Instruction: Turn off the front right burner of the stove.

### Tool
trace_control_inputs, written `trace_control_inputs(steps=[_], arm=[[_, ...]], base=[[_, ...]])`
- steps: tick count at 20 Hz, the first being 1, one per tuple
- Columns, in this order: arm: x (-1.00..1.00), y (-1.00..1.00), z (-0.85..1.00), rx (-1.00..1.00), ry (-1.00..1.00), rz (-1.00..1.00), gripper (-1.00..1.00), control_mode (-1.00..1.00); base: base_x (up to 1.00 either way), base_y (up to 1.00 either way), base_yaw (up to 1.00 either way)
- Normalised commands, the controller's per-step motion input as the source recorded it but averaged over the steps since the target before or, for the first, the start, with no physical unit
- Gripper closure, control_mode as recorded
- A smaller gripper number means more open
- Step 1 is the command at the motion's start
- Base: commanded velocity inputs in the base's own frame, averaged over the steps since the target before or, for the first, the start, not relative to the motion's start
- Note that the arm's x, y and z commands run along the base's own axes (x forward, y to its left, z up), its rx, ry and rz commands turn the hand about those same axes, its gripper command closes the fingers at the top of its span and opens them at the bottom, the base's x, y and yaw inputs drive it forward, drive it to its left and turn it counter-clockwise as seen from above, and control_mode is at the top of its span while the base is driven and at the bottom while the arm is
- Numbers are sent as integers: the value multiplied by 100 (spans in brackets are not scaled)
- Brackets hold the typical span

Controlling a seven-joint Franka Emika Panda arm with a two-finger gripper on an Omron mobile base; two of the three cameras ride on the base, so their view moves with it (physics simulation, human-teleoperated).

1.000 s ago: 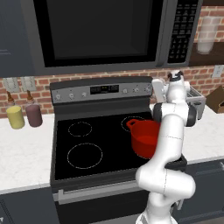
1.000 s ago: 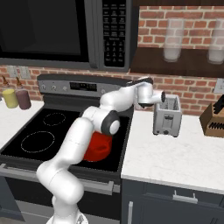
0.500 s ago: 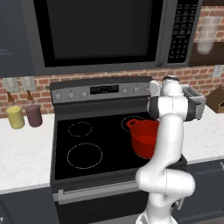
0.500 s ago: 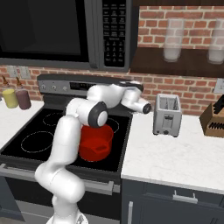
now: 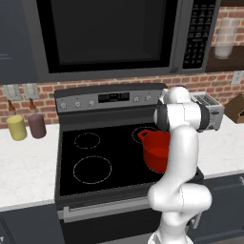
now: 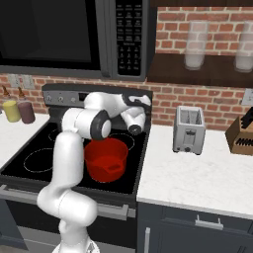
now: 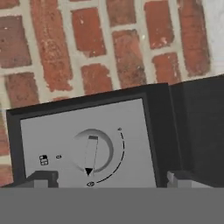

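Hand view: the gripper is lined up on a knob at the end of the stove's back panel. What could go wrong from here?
1. The fingertips straddle the knob off-centre, so closing could slip off its narrow grip.
2. It may be the wrong knob: the tiny burner icon is hard to read.
3. The red pot on the stove sits just under the arm; a lowering elbow might bump it.

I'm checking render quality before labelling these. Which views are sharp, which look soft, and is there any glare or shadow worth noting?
Hand view: close and crisp, the knob and its pointer are easy to read on the stove panel, no glare. Left base view: even light, display text too small to read. Right base view: slightly soft, no visible shadow under the red pot, glass jars hazy on the shelf.
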Motion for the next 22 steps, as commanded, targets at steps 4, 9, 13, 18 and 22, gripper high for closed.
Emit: trace_control_inputs(steps=[4, 9, 13, 18, 22], arm=[[0, -14, 2, 20, 2, -32, -100, -100], [0, -15, 0, 0, -1, 0, -100, -100], [0, -19, 0, 0, 0, 1, -100, -100], [0, -26, 0, 0, 0, 1, -100, -100], [2, 0, 0, 0, 0, 0, -100, -100]], base=[[0, 0, 0], [0, 0, 0], [0, 0, 0], [0, 0, 0], [0, 0, 0]])
